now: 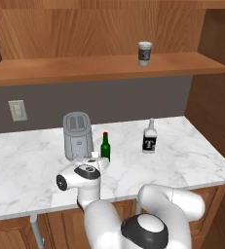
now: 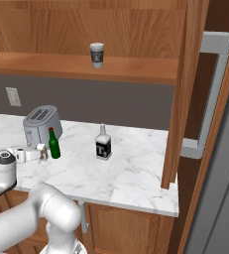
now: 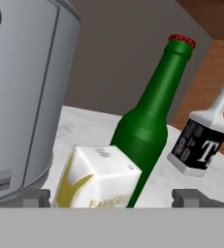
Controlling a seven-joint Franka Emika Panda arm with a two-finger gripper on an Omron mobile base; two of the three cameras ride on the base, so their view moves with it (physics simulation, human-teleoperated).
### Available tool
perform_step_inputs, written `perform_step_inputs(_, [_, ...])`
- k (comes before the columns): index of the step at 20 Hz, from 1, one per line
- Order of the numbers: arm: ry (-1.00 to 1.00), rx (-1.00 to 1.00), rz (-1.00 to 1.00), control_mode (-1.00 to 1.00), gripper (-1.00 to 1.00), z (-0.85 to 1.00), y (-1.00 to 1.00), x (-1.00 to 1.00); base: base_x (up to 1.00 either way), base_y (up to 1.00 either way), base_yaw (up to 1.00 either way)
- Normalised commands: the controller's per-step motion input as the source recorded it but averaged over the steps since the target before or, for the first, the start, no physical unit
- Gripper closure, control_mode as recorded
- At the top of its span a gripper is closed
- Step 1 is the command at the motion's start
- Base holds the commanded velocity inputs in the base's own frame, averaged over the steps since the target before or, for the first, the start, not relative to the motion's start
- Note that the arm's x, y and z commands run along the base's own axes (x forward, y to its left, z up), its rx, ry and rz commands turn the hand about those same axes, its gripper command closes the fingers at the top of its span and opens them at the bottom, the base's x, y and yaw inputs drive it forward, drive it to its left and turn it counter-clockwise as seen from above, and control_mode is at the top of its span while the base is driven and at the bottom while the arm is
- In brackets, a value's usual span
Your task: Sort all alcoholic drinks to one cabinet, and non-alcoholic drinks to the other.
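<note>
My gripper (image 3: 112,198) is open and low over the counter, with a small white carton (image 3: 96,180) standing between its fingertips (image 3: 34,197), untouched as far as I can tell. Right behind the carton rises the slim dark-green bottle (image 3: 150,126) with a red cap. The clear squarish bottle (image 3: 203,141) with a black label stands farther right. In the left base view the gripper (image 1: 95,156) reaches toward the green bottle (image 1: 105,147); the clear bottle (image 1: 149,137) stands apart. A paper coffee cup (image 1: 144,53) sits on the wooden shelf (image 1: 60,69).
A grey toaster (image 1: 77,135) stands close on the gripper's left side, near the carton. A wall outlet (image 1: 18,110) is on the grey backsplash. The marble counter (image 1: 192,155) ends at a wooden side panel (image 2: 178,99) on the right.
</note>
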Motion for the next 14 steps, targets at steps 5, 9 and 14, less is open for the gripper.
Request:
perform_step_inputs(5, [0.00,0.00,0.03,-1.00,-1.00,0.00,0.00,0.09,0.00,0.00,0.00])
perform_step_inputs(9, [0.00,0.00,0.02,-1.00,-1.00,0.00,0.00,0.09,0.00,0.00,0.00])
perform_step_inputs(14, [0.00,0.00,0.02,-1.00,-1.00,0.00,0.00,0.04,0.00,0.00,0.00])
